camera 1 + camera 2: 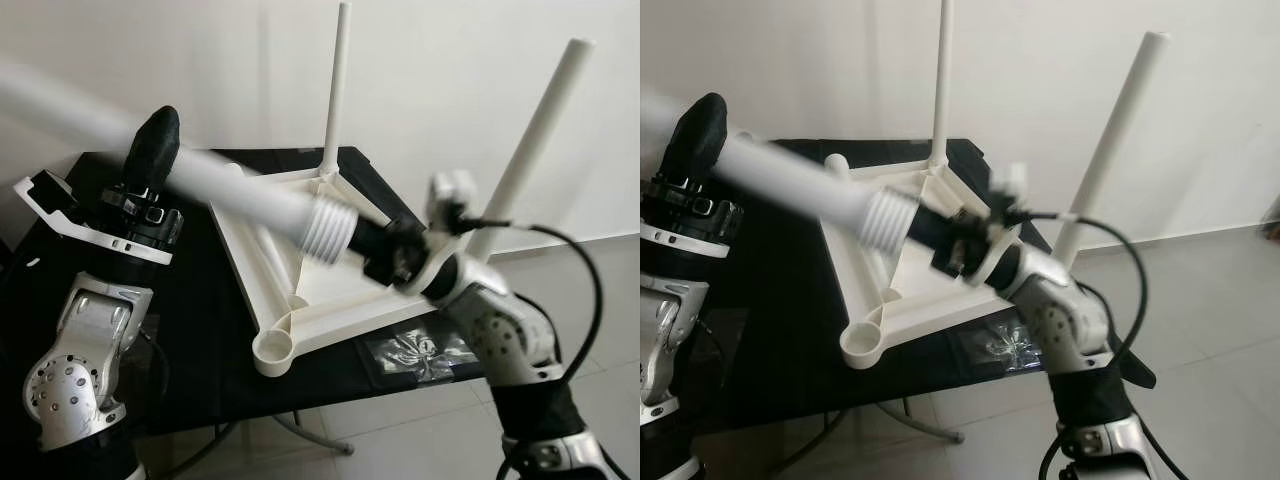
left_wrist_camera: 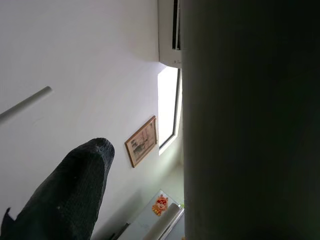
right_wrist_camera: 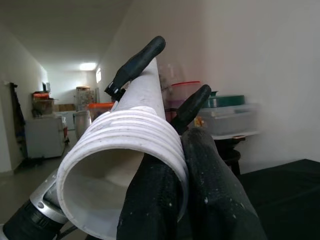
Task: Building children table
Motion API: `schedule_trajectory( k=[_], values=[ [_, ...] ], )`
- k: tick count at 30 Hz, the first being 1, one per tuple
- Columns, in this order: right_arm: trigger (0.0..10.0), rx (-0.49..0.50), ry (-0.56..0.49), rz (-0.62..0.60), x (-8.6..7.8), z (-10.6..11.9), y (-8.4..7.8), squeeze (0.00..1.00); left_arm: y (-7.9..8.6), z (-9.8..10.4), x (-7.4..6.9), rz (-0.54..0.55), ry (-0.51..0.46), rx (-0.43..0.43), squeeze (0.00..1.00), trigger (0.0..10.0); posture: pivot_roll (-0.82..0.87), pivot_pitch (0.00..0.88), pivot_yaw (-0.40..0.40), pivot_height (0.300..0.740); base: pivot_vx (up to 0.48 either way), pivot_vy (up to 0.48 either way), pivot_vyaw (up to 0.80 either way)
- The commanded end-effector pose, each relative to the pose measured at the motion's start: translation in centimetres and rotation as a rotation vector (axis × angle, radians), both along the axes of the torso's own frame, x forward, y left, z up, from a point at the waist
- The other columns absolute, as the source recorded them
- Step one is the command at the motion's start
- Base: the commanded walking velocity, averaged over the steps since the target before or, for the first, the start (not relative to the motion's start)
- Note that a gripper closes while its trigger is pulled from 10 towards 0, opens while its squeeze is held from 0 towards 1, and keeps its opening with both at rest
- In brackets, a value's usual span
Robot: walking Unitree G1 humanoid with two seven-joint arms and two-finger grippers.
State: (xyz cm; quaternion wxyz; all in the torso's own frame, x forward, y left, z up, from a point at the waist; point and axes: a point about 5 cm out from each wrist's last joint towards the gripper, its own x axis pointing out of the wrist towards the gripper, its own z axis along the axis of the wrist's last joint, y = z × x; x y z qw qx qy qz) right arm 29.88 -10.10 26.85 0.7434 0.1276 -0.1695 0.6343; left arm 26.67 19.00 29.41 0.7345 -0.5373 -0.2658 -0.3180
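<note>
Presently both grippers, left gripper [image 1: 150,160] and right gripper [image 1: 385,245], are clamping the threaded leg [image 1: 270,205], needing square alignment with the empty socket [image 1: 274,347].

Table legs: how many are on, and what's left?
Done: two upright legs stand in corner sockets of the upturned white tabletop. In hand: a third leg, threaded end in the right gripper, held between the right gripper and the left gripper. Left: that leg must go in, perhaps the near empty socket; a fourth lies in the tabletop.
</note>
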Motion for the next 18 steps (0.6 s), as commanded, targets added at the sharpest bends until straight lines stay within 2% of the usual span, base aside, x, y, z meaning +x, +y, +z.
schedule_trajectory(
  k=[1,6,7,8,18],
  values=[
    [10.0,0.004,-0.017,0.035,-0.4,0.4,0.5,0.0,0.0,0.2,-0.4,-0.008,-0.015,0.021,0.0,10.0,-0.02,0.003,-0.051,0.74,0.0,0.0,0.0],
    [10.0,-0.04,-0.01,0.073,-1.2,-0.3,0.7,0.0,0.1,-0.1,-0.2,0.019,0.011,0.056,0.0,10.0,-0.02,0.003,-0.053,0.74,0.0,0.0,0.0],
    [10.0,-0.047,-0.007,0.079,-1.3,-0.5,0.7,0.0,0.2,0.0,-0.2,0.023,0.009,0.057,0.0,1.8,-0.02,0.005,-0.052,0.74,0.0,0.0,0.0],
    [10.0,-0.052,-0.003,0.076,-1.4,-0.6,0.6,0.0,0.2,0.1,-0.2,0.019,0.003,0.055,0.0,0.0,-0.02,0.005,-0.05,0.74,0.0,0.0,0.0],
    [10.0,-0.06,0.006,0.054,-1.2,-1.0,0.2,0.0,0.4,0.2,-0.2,0.017,0.004,0.058,0.0,0.0,-0.02,0.005,-0.051,0.74,0.0,0.0,0.0]
  ],
)
